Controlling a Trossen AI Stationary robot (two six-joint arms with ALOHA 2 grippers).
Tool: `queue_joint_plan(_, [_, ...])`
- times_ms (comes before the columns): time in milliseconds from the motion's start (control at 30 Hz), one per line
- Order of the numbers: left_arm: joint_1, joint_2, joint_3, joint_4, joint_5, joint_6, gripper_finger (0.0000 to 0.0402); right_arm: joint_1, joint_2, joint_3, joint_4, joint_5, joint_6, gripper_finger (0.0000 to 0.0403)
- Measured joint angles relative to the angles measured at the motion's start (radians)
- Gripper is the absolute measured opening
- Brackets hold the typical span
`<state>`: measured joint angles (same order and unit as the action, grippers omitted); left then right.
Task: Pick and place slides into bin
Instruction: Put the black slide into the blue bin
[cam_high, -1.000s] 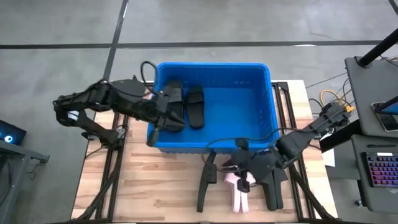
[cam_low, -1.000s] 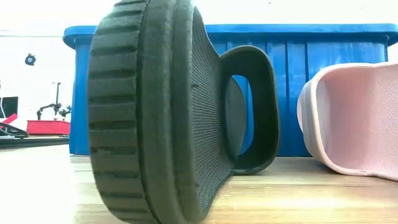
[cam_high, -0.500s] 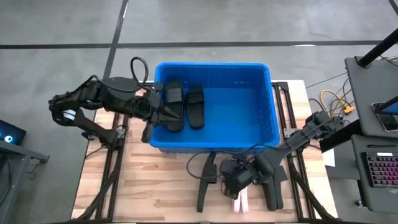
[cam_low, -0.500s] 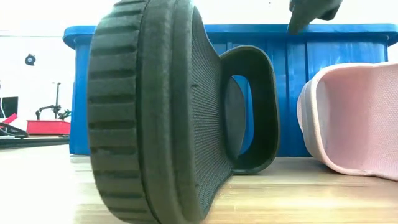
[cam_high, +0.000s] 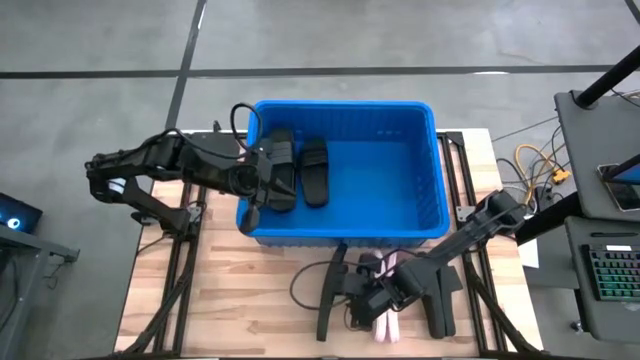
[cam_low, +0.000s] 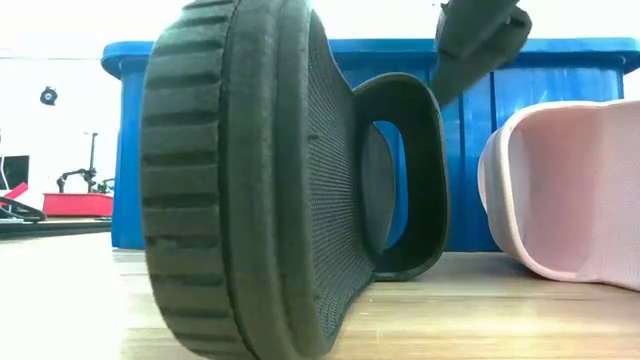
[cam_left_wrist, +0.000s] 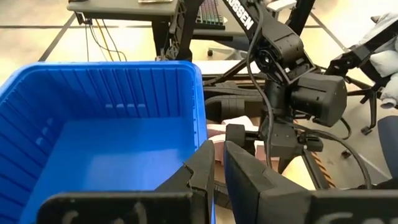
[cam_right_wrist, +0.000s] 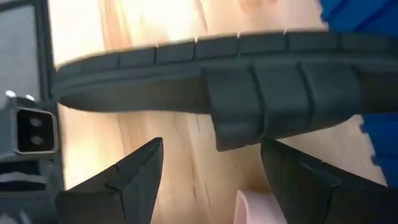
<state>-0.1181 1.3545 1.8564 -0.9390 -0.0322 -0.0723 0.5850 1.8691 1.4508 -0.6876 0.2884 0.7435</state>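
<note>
Camera's basically eating a black slide (cam_low: 250, 180) here: it's standing on its edge on the wooden table (cam_low: 480, 310), ribbed sole side facing us, strap loop sticking out to the right. The blue bin (cam_low: 560, 120) runs across right behind it. A pale pink slide (cam_low: 570, 190) sits at the right edge, a little apart from the black one. A dark arm piece (cam_low: 478, 40) pokes down from the top, in front of the bin rim.

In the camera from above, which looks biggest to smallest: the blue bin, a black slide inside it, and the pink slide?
1. blue bin
2. black slide
3. pink slide, though the right arm hides most of it, so that place is unsure.
</note>
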Motion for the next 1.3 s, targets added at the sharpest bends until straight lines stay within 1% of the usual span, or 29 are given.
queue_joint_plan(100, [0.000, -0.008, -0.010, 0.000, 0.000, 0.000, 0.0020, 0.002, 0.013, 0.000, 0.003, 0.004, 0.018, 0.0257])
queue_joint_plan(133, [0.000, -0.010, -0.010, 0.001, 0.000, 0.000, 0.0020, 0.003, 0.015, 0.000, -0.003, 0.019, 0.021, 0.0255])
queue_joint_plan(267, [0.000, -0.013, -0.011, 0.002, 0.000, -0.001, 0.0020, 0.002, 0.024, 0.000, -0.006, 0.147, 0.073, 0.0247])
queue_joint_plan(333, [0.000, -0.013, -0.011, 0.000, 0.000, -0.002, 0.0020, 0.001, 0.028, 0.000, -0.008, 0.180, 0.071, 0.0244])
queue_joint_plan(667, [0.000, -0.013, -0.013, 0.002, 0.000, -0.001, 0.0020, -0.005, 0.033, -0.029, 0.005, 0.185, 0.060, 0.0242])
queue_joint_plan(833, [0.000, -0.013, -0.014, 0.002, 0.000, -0.001, 0.0020, -0.005, 0.033, -0.090, 0.069, 0.185, 0.061, 0.0237])
queue_joint_plan(933, [0.000, -0.013, -0.014, 0.002, 0.000, -0.001, 0.0020, -0.010, 0.033, -0.124, 0.136, 0.190, 0.060, 0.0230])
queue_joint_plan(1033, [0.000, -0.013, -0.014, 0.002, 0.000, -0.001, 0.0020, -0.009, 0.033, -0.149, 0.187, 0.226, 0.061, 0.0223])
queue_joint_plan(1167, [0.000, -0.013, -0.014, 0.002, 0.001, -0.002, 0.0020, -0.008, 0.033, -0.153, 0.195, 0.251, 0.060, 0.0206])
queue_joint_plan(1300, [0.000, -0.013, -0.014, 0.002, 0.000, -0.002, 0.0020, -0.008, 0.033, -0.151, 0.198, 0.254, 0.060, 0.0160])
